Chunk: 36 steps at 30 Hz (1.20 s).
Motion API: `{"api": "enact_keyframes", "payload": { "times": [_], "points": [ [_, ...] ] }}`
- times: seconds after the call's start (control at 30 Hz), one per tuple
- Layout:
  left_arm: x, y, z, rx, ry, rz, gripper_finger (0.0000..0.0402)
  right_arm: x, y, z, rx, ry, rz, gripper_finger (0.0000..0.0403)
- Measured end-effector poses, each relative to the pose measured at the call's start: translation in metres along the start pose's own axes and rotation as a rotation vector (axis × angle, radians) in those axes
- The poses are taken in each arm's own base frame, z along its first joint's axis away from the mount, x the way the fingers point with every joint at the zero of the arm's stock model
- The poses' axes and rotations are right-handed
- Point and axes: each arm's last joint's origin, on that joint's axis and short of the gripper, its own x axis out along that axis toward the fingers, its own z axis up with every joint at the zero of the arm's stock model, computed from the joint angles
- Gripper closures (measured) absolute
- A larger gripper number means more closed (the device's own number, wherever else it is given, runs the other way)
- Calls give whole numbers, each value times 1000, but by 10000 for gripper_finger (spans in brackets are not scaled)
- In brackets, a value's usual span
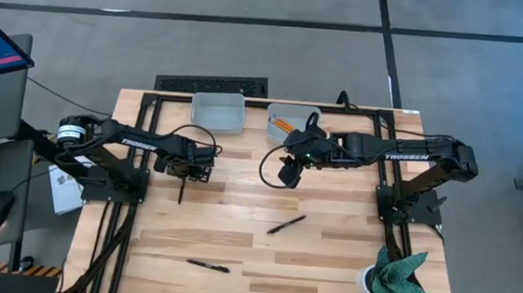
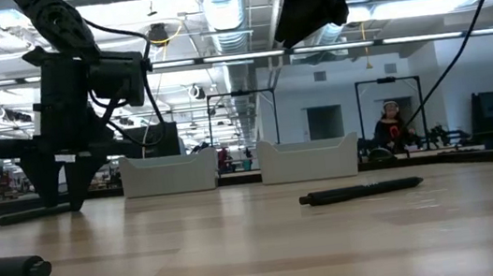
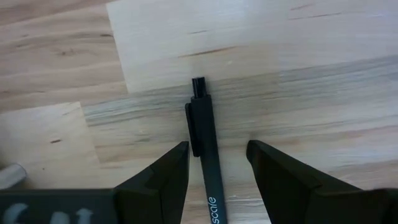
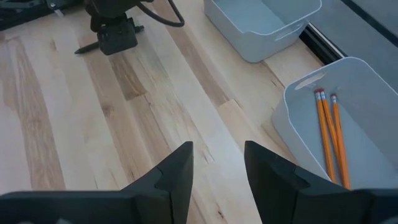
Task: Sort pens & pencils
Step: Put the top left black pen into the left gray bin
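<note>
Three black pens lie flat on the table: one (image 3: 208,155) between my left gripper's open fingers (image 3: 217,149), one at mid-table (image 1: 286,224), one near the near edge (image 1: 208,266). My left gripper (image 1: 185,169) points down, its fingertips at the tabletop (image 2: 58,197), and this pen (image 2: 30,214) sticks out toward the near edge (image 1: 181,192). Three orange pencils (image 4: 329,137) lie in the right-hand grey bin (image 1: 291,123). My right gripper (image 1: 288,173) hangs open in the air beside that bin, holding nothing (image 4: 217,152). My left gripper stands astride the pen at its clip end (image 3: 193,127), coming from above with the fingers across the pen. One finger (image 3: 171,168) lies right beside the clip, and I cannot tell whether it touches. The pen lies flat on the table.
An empty grey bin (image 1: 219,112) stands at the far edge, left of the pencil bin. A small potted plant (image 1: 396,274) sits at the near right corner. Bare wood lies between the pens. A monitor, keyboard and mouse stand off the table's left side.
</note>
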Motion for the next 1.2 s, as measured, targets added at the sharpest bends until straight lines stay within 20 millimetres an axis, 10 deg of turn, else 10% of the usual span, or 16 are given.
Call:
{"api": "enact_keyframes", "payload": {
  "times": [0.33, 0.77, 1.2],
  "points": [
    [0, 0, 0, 3, 25, -12, 244, 0, 0, 0, 1, 0, 0, 237],
    [0, -3, 0, 73, 16, -44, 367, 0, 0, 0, 1, 0, 0, 237],
    [0, -3, 1, 97, 7, -43, 341, 0, 0, 0, 1, 0, 0, 237]
  ]
}}
